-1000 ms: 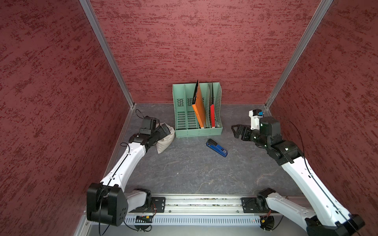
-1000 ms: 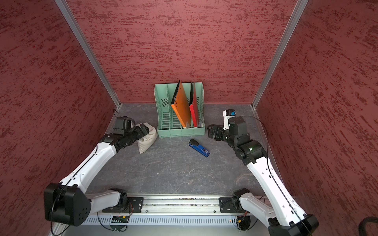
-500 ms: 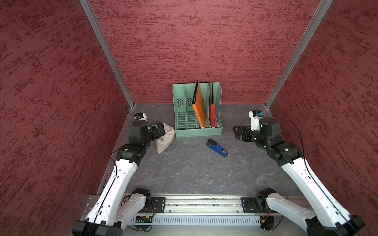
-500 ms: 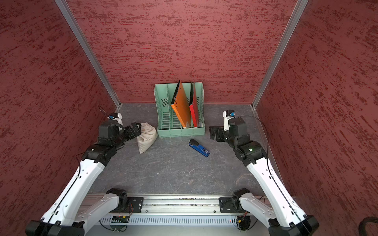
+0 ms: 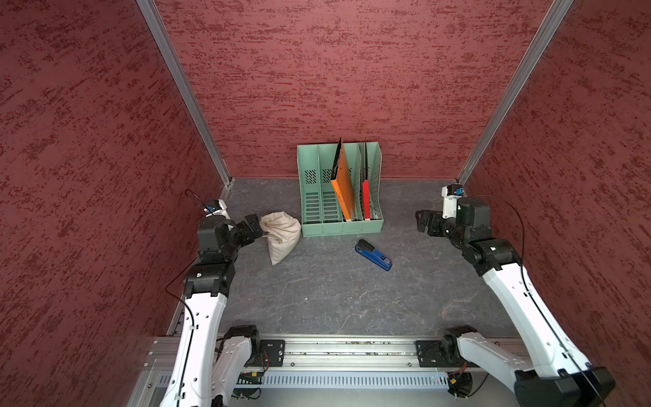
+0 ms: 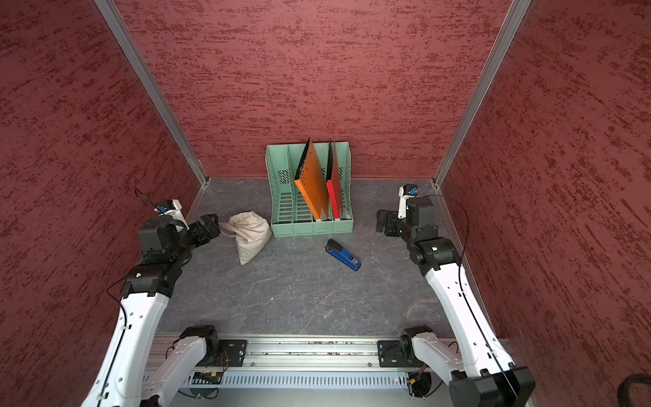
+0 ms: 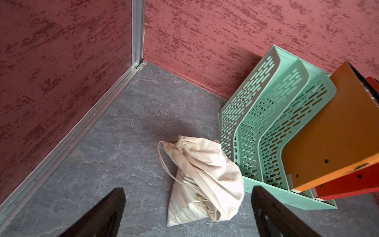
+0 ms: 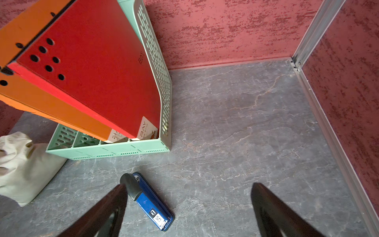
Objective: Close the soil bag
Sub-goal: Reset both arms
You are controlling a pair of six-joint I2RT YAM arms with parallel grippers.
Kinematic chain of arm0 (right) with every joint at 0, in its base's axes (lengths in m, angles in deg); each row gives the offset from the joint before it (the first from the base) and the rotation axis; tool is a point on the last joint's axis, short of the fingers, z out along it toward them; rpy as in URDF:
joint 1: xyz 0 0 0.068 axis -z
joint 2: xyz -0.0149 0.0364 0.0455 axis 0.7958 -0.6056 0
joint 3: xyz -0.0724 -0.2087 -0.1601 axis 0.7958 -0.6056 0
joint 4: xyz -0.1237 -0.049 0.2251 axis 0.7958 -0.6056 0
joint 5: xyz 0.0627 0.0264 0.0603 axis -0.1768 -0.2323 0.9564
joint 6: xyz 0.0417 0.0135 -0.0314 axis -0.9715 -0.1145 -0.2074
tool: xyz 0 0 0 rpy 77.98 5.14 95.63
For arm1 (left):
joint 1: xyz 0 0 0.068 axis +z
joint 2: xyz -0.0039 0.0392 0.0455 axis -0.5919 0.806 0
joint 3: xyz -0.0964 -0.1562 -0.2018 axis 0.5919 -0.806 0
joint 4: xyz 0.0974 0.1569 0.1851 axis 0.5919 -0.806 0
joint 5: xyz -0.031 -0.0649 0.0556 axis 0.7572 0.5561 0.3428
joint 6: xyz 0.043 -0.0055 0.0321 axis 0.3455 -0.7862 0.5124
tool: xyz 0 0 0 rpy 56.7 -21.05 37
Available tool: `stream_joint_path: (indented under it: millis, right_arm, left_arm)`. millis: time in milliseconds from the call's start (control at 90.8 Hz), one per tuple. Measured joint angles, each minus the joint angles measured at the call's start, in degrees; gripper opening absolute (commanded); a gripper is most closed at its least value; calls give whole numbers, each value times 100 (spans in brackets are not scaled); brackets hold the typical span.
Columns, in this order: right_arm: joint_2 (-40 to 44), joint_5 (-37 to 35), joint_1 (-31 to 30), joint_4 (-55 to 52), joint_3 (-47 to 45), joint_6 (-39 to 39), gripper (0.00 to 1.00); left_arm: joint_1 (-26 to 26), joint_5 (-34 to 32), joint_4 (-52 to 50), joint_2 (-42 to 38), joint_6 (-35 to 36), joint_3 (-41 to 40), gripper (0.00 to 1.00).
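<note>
A grey, veined table (image 5: 317,299) sat boxed in by three dark-red textured walls (image 5: 317,70), joined by aluminium corner posts (image 5: 183,91). The soil bag (image 5: 281,234) lay toward the table's back left, neck gathered, just beside the green file rack (image 5: 340,225). The left pincer (image 5: 253,225) hung wide beside the bag, holding nothing. The right pincer (image 5: 425,222) stood wide too, well apart and empty.
</note>
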Motion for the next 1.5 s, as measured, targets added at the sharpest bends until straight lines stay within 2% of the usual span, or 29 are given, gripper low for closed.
stream_joint_path:
  millis: [187, 353, 639, 1003, 1499]
  right_arm:
    - [-79, 131, 492, 341, -345, 177, 98]
    - [-146, 225, 831, 699, -708, 271, 98]
    - [-214, 291, 1241, 1390, -1394, 507, 98]
    - [-885, 299, 1475, 2809, -2208, 658, 98]
    - [-1818, 505, 1502, 4564, -2577, 901, 98]
  left_arm:
    - [247, 258, 457, 170, 70, -511, 100]
    - [269, 470, 1290, 337, 151, -1064, 100]
    - [278, 693, 2758, 1132, 258, -1801, 100]
    - [280, 872, 4284, 1947, 439, -2271, 100]
    - [199, 1121, 5823, 3045, 859, -2350, 100]
